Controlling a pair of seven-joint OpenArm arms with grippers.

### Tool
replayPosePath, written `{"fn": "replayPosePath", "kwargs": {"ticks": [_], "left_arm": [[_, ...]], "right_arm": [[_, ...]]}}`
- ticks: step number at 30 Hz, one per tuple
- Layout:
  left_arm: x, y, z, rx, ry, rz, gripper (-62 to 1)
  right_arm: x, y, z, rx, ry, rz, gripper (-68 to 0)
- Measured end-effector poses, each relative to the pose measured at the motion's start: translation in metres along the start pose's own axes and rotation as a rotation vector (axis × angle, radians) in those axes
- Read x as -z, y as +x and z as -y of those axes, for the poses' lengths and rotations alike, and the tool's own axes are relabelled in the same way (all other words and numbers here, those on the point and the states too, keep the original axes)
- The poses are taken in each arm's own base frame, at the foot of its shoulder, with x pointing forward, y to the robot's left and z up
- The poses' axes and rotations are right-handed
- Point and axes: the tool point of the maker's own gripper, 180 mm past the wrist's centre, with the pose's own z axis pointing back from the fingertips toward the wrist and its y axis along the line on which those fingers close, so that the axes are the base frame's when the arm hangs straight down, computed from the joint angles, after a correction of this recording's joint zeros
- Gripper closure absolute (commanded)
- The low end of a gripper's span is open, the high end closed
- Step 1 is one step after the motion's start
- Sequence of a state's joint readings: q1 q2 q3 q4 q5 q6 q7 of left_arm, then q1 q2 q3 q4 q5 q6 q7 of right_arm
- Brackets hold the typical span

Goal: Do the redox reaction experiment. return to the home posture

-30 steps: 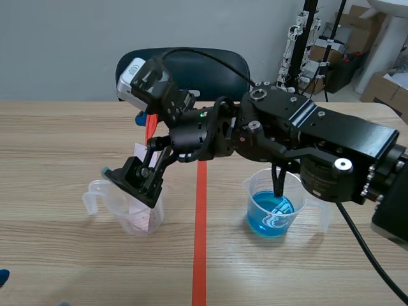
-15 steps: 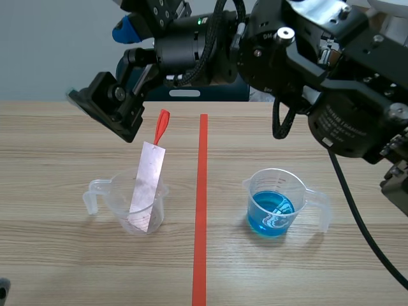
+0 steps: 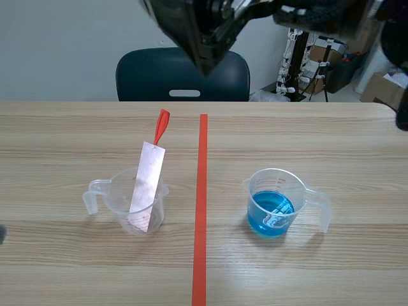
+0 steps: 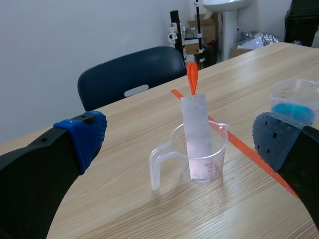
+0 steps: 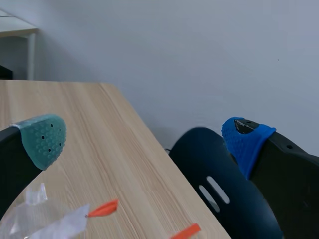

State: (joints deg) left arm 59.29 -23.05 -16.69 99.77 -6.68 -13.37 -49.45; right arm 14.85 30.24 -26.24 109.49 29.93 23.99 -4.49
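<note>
A clear beaker (image 3: 137, 207) stands left of the red tape line, with a silvery metal strip (image 3: 146, 185) with a red tip leaning in it. A second beaker (image 3: 274, 204) holding blue liquid stands right of the line. My right arm (image 3: 204, 32) is raised across the top of the scene view. Its gripper (image 5: 144, 137) is open and empty, high above the strip's red tip (image 5: 102, 209). My left gripper (image 4: 179, 129) is open and empty, well above the table, and the strip beaker (image 4: 199, 154) stands ahead between its fingers, apart from them.
A dark blue chair (image 3: 182, 76) stands behind the table's far edge. Boxes and stands (image 3: 331, 57) fill the back right of the room. The red tape line (image 3: 201, 210) runs down the table's middle between the beakers.
My right arm has risen from the left beaker to high above the table. The strip it was at now stands free in the beaker.
</note>
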Motion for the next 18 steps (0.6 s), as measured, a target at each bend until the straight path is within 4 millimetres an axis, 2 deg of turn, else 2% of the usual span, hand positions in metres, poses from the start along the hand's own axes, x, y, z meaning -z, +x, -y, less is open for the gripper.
{"fn": "replayPosePath", "kwargs": {"ticks": [9,14,18], "left_arm": [[0.005,0.024,0.009,0.039,-0.008,0.024,-61.9],[0.001,0.023,0.014,0.044,-0.035,-0.002,-61.9],[-0.005,0.021,0.016,0.038,-0.035,-0.025,-61.9]], "right_arm": [[-0.068,-0.04,0.03,0.039,-0.176,-0.119,-67.9],[-0.107,-0.063,0.042,0.059,-0.27,-0.218,-67.9],[-0.134,-0.068,0.043,0.073,-0.325,-0.219,-67.9]]}}
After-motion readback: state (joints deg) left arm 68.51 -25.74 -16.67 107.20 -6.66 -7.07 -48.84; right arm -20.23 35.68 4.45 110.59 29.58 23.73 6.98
